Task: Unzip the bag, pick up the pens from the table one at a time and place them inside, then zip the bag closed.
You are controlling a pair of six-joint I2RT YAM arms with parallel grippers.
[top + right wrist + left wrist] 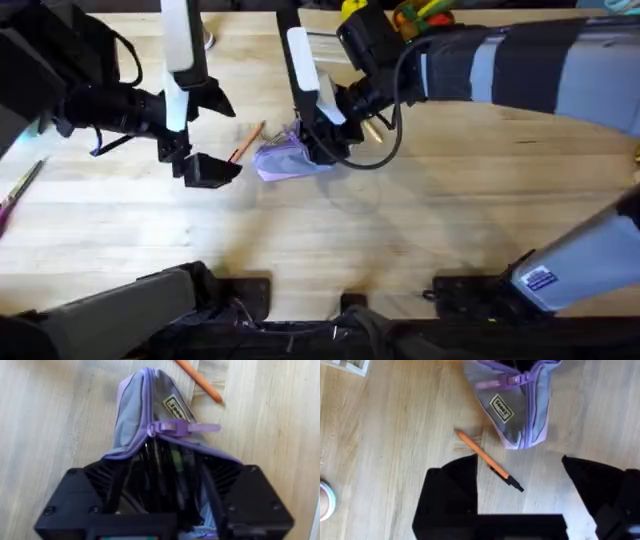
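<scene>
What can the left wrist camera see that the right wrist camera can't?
Left wrist alone: the orange pen's dark tip, a round white ring at the edge, and the open left pincer above the pen. Right wrist alone: the purple zip pull, dark pens inside the opened pouch, and the right pincer half open at its end. Both: the soft lavender fabric pouch, its small label, the thin orange pen and the light wooden table.

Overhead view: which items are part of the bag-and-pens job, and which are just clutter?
Job:
- bag, partly unzipped, right tool at its open end
- orange pen on the table, beside the bag
- left tool, open over the pen

Clutter:
- tape roll
- pink stick at table's left edge
- colourful items at far edge
</scene>
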